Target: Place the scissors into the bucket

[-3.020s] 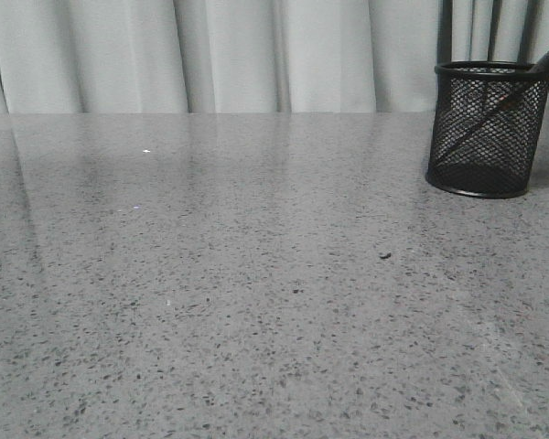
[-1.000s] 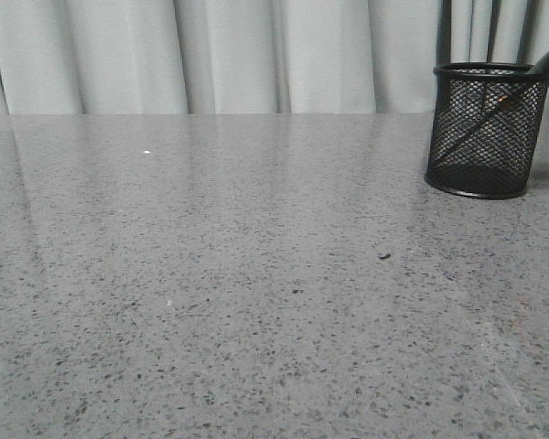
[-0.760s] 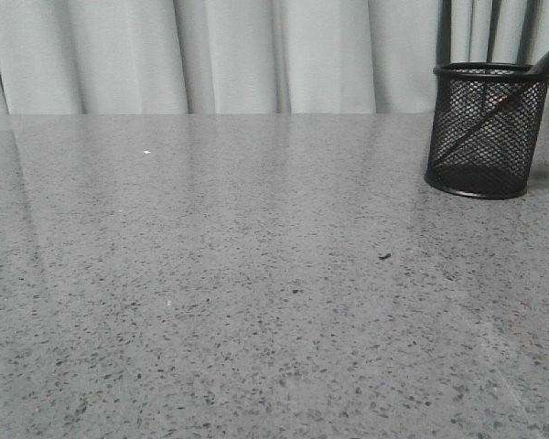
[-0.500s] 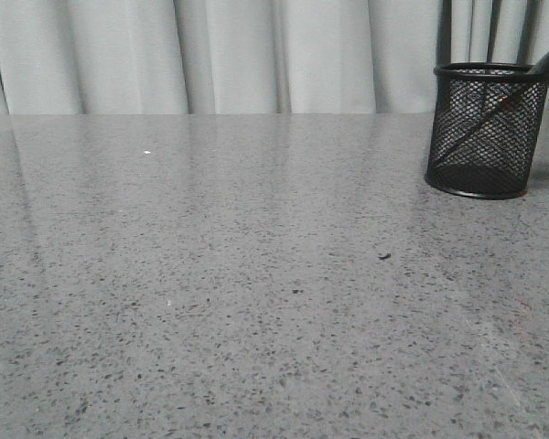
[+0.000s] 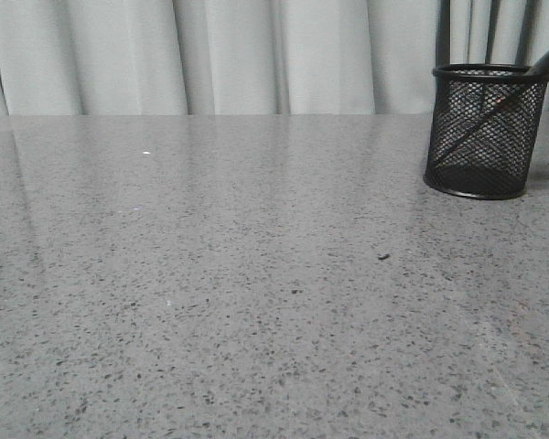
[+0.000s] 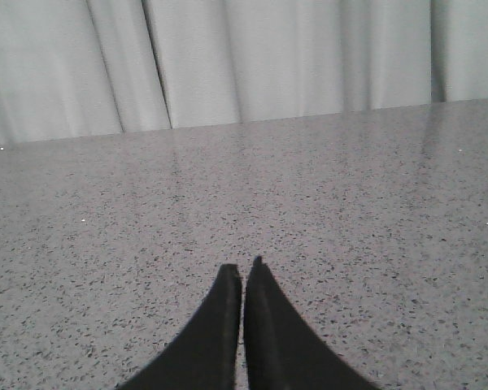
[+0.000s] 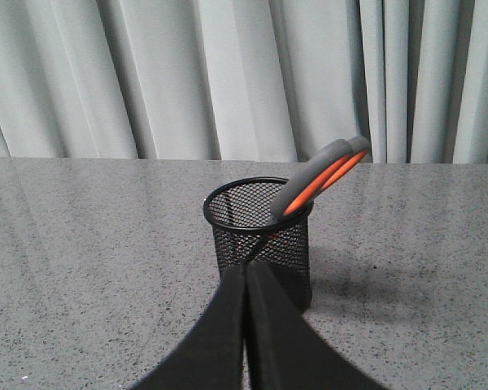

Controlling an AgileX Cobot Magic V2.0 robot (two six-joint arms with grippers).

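Note:
The black wire-mesh bucket [image 5: 480, 128] stands upright at the far right of the table; it also shows in the right wrist view [image 7: 259, 236]. The scissors [image 7: 319, 180] stand inside it, blades down, grey and orange handles leaning out over the rim; one handle tip shows in the front view [image 5: 547, 57]. My right gripper [image 7: 246, 266] is shut and empty, a short way in front of the bucket. My left gripper [image 6: 242, 270] is shut and empty over bare table. Neither gripper shows in the front view.
A grey speckled stone table [image 5: 256, 274] fills the views. Pale pleated curtains [image 5: 210, 55] hang behind its far edge.
Nothing has visibly changed apart from a very slight shift of the picture; the bucket and scissors stay in place.

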